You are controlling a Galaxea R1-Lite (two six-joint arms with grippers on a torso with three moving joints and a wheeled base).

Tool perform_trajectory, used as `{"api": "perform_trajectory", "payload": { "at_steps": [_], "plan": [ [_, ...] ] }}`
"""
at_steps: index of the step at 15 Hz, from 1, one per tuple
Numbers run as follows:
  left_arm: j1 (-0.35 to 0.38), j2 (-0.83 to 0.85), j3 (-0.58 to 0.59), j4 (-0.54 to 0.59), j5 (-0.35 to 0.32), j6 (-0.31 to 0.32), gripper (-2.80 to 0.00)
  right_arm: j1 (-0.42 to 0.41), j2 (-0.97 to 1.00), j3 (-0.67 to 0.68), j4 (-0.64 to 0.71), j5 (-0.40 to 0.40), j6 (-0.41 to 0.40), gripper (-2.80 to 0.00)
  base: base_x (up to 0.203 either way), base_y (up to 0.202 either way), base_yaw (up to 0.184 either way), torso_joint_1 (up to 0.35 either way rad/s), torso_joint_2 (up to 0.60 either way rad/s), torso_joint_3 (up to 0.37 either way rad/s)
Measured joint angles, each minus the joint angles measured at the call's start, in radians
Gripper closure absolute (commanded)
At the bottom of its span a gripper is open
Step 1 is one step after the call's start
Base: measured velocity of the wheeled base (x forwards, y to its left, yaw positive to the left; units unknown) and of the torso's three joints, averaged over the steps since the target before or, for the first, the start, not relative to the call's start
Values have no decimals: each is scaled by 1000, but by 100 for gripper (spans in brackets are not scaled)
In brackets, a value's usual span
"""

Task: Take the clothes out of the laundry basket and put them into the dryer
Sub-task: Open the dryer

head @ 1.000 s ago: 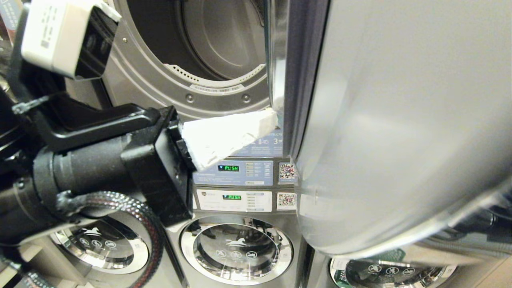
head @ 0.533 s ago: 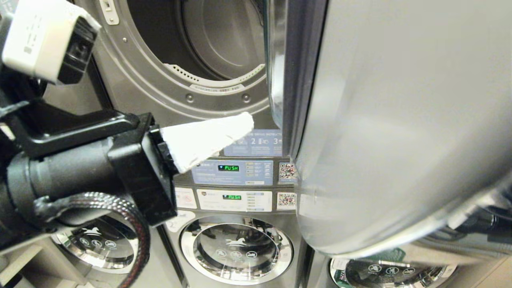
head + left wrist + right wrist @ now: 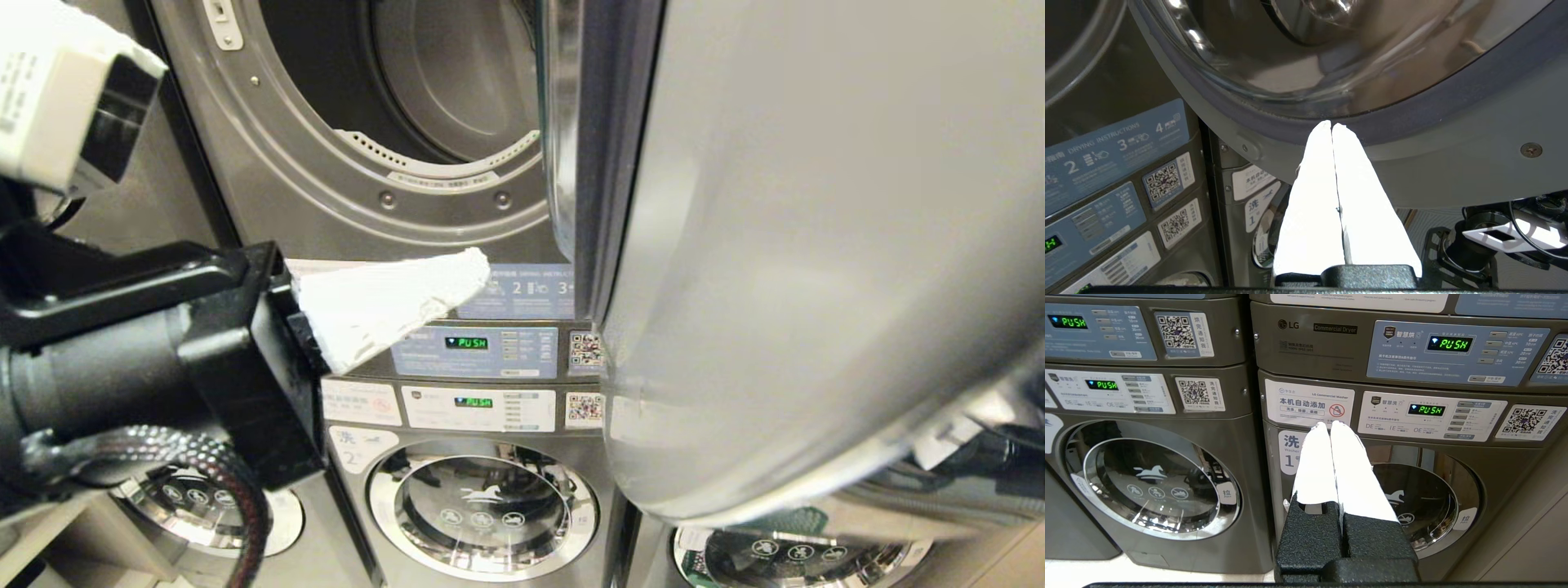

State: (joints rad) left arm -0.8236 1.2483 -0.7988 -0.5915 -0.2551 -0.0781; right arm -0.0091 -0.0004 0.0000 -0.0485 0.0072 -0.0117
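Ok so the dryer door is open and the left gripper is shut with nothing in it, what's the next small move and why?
Probably draw the left gripper back and down to fetch clothes: its white fingers are pressed together and hold nothing, the round grey drum opening of the dryer looks empty, and the curved glass door already hangs open. No basket is in view.

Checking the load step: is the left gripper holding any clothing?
No: the left gripper has its white fingers pressed together with nothing between them.

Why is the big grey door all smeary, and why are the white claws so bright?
Head view: the open grey metal dryer door sits close to the camera, so it looks soft. Left wrist view: the shut left claw glares white. Right wrist view: the shut right claw too.
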Motion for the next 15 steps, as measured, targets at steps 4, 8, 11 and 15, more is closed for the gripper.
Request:
{"api": "perform_trajectory", "payload": {
  "at_steps": [4,8,11,15],
  "plan": [
    [0,-5,-25,36,10,2,0,0,0,0,0,0,0,0,0,0,0,0,0,0],
    [-1,-10,-10,37,10,2,0,0,0,0,0,0,0,0,0,0,0,4,1,52],
    [0,-11,-5,36,10,2,0,0,0,0,0,0,0,0,0,0,0,3,2,168],
    [3,-15,0,33,6,-1,0,0,0,0,0,0,0,0,0,0,0,2,-1,48]
  ]
}}
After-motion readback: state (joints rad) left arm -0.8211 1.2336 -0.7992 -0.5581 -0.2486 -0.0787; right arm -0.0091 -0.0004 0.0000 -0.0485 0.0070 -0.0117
